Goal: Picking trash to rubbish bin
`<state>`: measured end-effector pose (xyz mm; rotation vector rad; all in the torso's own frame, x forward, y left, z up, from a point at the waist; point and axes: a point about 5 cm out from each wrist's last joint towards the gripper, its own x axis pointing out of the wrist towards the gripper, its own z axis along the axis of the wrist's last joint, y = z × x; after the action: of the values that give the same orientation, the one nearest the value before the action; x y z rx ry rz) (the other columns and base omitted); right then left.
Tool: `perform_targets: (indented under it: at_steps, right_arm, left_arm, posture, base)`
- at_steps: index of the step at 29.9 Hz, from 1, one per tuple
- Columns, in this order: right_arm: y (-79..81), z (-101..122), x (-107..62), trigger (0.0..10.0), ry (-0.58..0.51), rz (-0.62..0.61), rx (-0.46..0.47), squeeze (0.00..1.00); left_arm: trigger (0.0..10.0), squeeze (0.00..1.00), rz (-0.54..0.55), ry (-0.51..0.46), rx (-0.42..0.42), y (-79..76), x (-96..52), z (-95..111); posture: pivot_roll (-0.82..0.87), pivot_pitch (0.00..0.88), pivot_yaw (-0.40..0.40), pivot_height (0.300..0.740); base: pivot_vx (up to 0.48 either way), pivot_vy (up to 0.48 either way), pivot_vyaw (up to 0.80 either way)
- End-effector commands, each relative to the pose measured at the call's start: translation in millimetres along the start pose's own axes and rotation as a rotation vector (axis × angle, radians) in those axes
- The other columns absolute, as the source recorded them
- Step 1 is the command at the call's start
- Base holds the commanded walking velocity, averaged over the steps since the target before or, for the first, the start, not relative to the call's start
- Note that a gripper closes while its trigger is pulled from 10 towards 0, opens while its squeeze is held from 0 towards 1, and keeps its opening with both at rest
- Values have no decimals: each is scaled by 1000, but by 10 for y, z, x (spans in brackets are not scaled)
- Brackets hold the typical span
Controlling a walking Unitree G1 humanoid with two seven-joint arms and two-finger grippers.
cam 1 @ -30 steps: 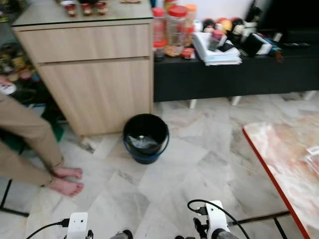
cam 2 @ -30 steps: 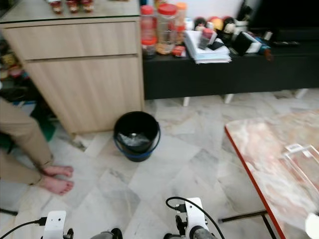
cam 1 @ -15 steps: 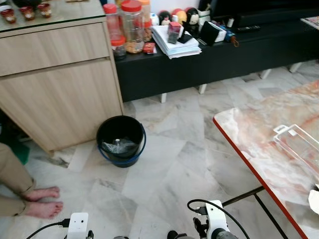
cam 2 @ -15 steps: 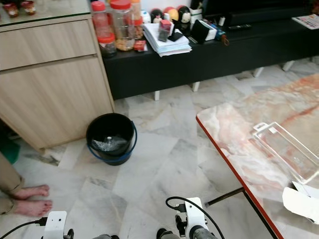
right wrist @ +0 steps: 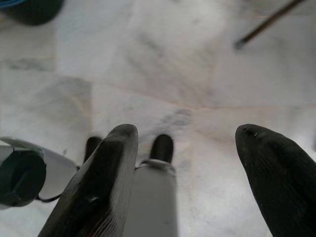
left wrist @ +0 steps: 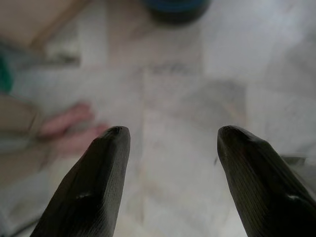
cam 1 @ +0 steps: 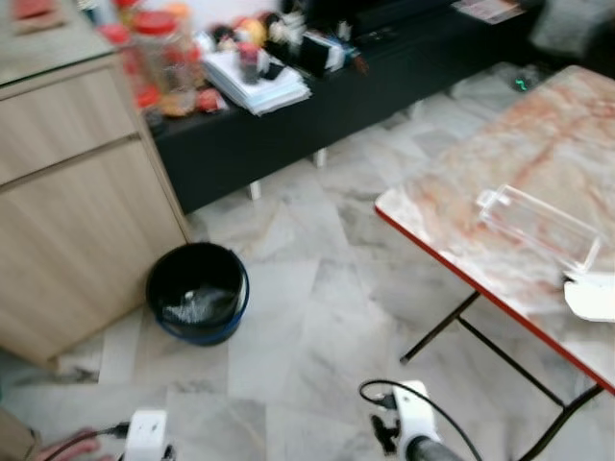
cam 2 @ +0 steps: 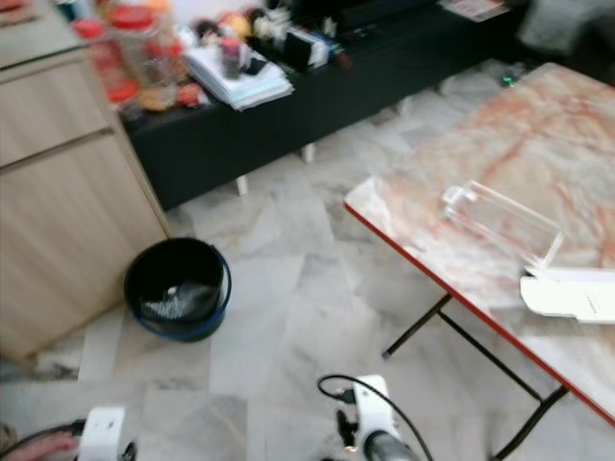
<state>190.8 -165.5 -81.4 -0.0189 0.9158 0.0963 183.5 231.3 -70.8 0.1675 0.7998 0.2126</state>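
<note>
Both arms are held low over the marble floor (cam 1: 317,317). The left gripper (left wrist: 170,148) is seen with its fingers spread, nothing between them; beyond them a person's bare foot (left wrist: 69,118) is made out, blurred, on the floor. The right gripper (right wrist: 190,148) is likewise seen with fingers spread and empty, above pale grey-veined tiles.

Further out, to the robot's left, a black bin (cam 1: 197,291) with a blue handle is found standing on the floor, just beside a light wooden cabinet (cam 1: 77,202). Something pale and crumpled is seen lying in the bin.

To the robot's right, a table (cam 1: 500,163) with a marbled pink top and red edge is noted, on thin black legs. A clear plastic box (cam 1: 538,229) is lying on it, and near that, at the table's nearer part, a white piece of trash (cam 1: 594,298) is resting flat.

Farthest off, a low black shelf (cam 1: 356,86) is seen along the wall, carrying stacked papers (cam 1: 255,84), jars (cam 1: 159,58) and small clutter; detail is blurred.
</note>
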Motion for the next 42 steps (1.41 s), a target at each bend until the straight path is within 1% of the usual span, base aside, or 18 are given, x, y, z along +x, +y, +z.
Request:
perform_targets:
  at_steps: [1,7,13,17,21,23,24,34,36,38,42]
  right_arm:
    - [70,-30,4,10000,14,13,12,0]
    - [78,-31,5,10000,13,12,9,0]
    - [61,111,28,10000,-33,2,43,0]
    - [64,179,38,10000,-55,3,43,0]
    - [67,203,42,10000,-65,-2,57,0]
    - [74,201,43,10000,-64,-2,58,0]
    - [76,186,41,10000,-59,0,68,0]
    - [16,86,19,10000,-34,-38,66,0]
    - [22,46,13,10000,-22,-34,61,0]
    - [21,34,11,10000,-19,-39,58,0]
    - [19,34,8,10000,-29,-48,71,0]
  left_arm:
    - [10000,0,3,85,19,43,-72,-245]
    - [10000,0,7,86,22,57,-75,-252]
    - [10000,0,9,47,25,72,-42,-150]
    - [10000,0,12,36,22,86,-27,-108]
    - [10000,0,12,36,26,98,-28,-110]
    - [10000,0,12,41,29,102,-33,-126]
    - [10000,0,12,47,31,102,-39,-144]
    - [10000,0,5,79,47,90,-73,-244]
    - [10000,0,5,92,80,89,-83,-275]
    - [10000,0,9,103,95,98,-88,-294]
    - [10000,0,10,109,99,107,-92,-308]
  posture:
    - [116,153,-25,740]
    - [121,147,-24,740]
    - [127,152,-21,740]
    - [129,160,-22,740]
    - [125,169,-13,740]
    - [124,170,-11,740]
    - [124,170,-11,740]
    - [125,176,-10,740]
    - [128,176,-10,740]
    - [128,174,-9,740]
    - [131,167,-9,740]
  base:
    - [0,0,-781]
    - [0,0,-781]
    - [0,0,-780]
    - [0,0,0]
    - [0,0,0]
    - [0,0,0]
    - [0,0,-788]
    - [0,0,-784]
    - [0,0,-781]
    - [0,0,-781]
    - [0,-480,-316]
